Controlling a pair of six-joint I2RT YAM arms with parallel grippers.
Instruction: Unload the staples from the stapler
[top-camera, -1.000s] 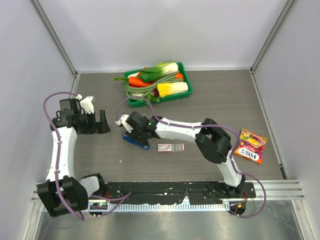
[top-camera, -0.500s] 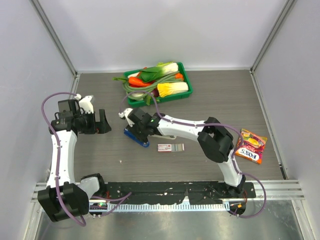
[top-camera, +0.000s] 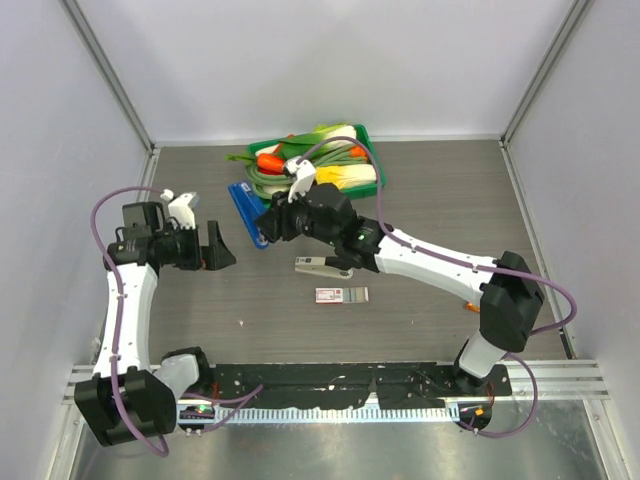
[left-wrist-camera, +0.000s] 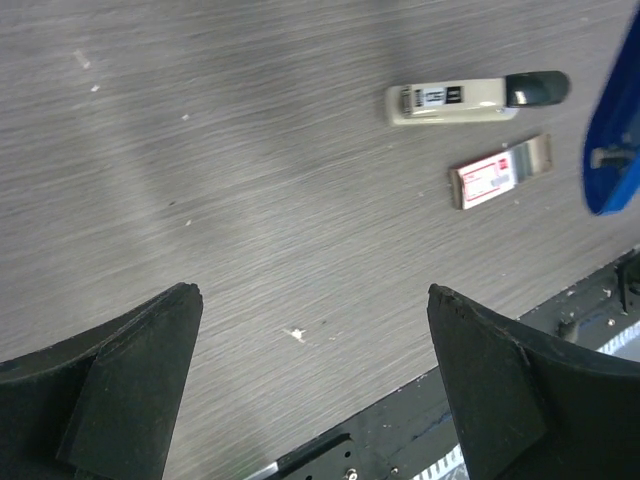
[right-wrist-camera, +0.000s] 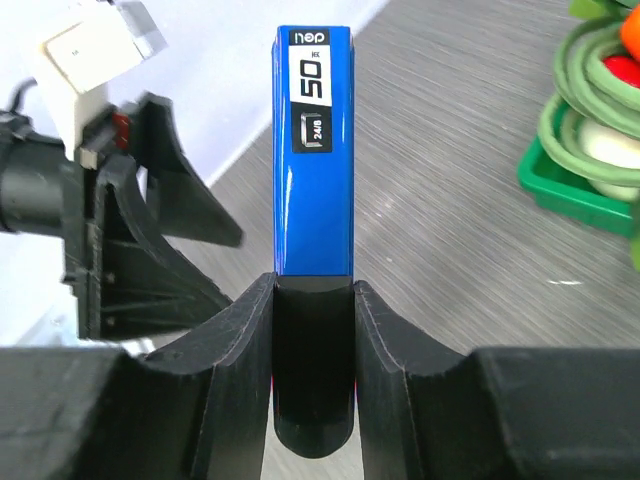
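Observation:
My right gripper (right-wrist-camera: 314, 285) is shut on the black rear end of the blue stapler (right-wrist-camera: 313, 150), which sticks out ahead of the fingers. In the top view the blue stapler (top-camera: 245, 213) hangs above the table left of the green tray, with the right gripper (top-camera: 268, 226) to its right. The left gripper (top-camera: 216, 250) stands open with nothing between its fingers, a short way left of the stapler. From the left wrist, that gripper (left-wrist-camera: 310, 300) looks down on bare table, and the stapler's blue edge (left-wrist-camera: 612, 130) shows at the right. The staples are hidden.
A small white stapler with a black end (top-camera: 322, 265) lies on the table, with a red-and-white staple box (top-camera: 341, 294) just in front of it. A green tray of vegetables (top-camera: 372, 152) stands at the back. A candy bag (top-camera: 501, 292) lies at the right.
The right gripper has raised the blue stapler off the table and carried it back and left, uncovering the white stapler. The left gripper has shifted slightly right and stays open.

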